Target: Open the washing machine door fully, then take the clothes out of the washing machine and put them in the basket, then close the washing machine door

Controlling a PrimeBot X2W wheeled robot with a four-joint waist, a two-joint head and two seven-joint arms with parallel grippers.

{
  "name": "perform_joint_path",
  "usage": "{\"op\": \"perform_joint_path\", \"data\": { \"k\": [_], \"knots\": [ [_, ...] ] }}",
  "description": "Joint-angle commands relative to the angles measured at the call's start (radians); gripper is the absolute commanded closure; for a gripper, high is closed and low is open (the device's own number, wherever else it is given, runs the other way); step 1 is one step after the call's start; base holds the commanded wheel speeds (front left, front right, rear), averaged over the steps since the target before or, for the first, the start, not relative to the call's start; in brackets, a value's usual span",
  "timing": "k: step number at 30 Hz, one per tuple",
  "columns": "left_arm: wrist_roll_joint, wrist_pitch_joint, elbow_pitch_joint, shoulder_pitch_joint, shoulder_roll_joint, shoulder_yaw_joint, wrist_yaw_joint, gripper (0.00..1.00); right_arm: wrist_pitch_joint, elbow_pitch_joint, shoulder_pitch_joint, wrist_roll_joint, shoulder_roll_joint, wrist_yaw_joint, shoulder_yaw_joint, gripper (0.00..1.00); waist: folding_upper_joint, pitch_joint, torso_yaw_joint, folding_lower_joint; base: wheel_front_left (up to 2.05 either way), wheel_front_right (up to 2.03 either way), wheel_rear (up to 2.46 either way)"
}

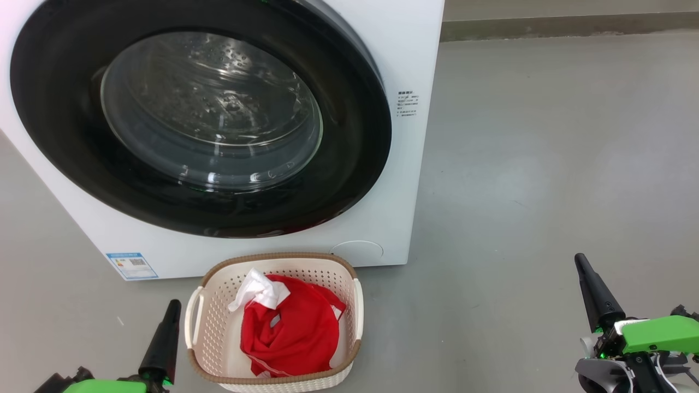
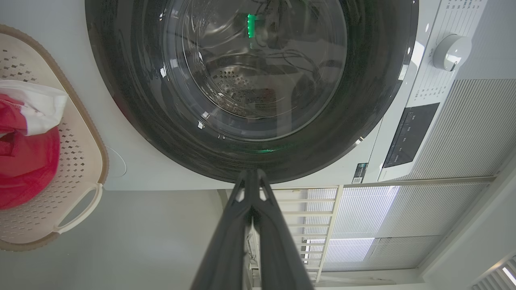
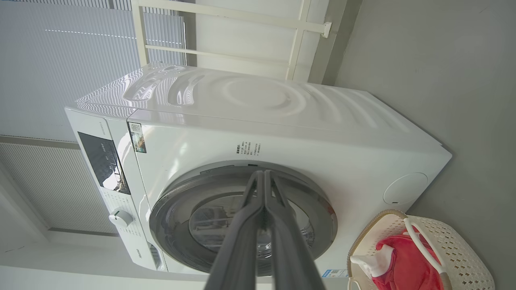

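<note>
The white washing machine (image 1: 407, 65) stands in front of me with its black-rimmed washing machine door (image 1: 349, 164) lying flush against its front; steel drum shows through the glass. Below it on the floor sits the cream basket (image 1: 273, 257), and the red and white clothes (image 1: 289, 327) lie inside it. My left gripper (image 1: 173, 305) is shut and empty, just left of the basket. My right gripper (image 1: 580, 261) is shut and empty, far to the basket's right. The left wrist view has the shut left gripper (image 2: 250, 173) pointing at the door's rim (image 2: 133, 100).
Grey floor (image 1: 546, 164) stretches to the right of the machine up to a wall base (image 1: 568, 24). The machine's control panel (image 3: 102, 161) and knob (image 3: 120, 218) sit on its upper front. A white rail (image 3: 225, 16) and window blinds stand behind it.
</note>
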Motion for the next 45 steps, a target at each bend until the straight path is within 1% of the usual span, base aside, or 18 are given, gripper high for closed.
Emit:
{"op": "perform_joint_path", "data": {
  "k": [1, 45],
  "knots": [
    [-0.007, 0.004, -0.021, -0.039, 0.022, 0.027, -0.007, 1.0, 0.006, -0.029, -0.041, 0.0, -0.005, 0.0, 0.013, 1.0, 0.0, 0.0, 0.0, -0.0001, 0.0, 0.0, 0.0],
    [-0.007, 0.004, -0.021, -0.039, 0.022, 0.027, -0.007, 1.0, 0.007, -0.029, -0.041, -0.001, -0.004, 0.0, 0.012, 1.0, 0.0, 0.0, 0.0, -0.0001, 0.0, 0.0, 0.0]
  ]
}}
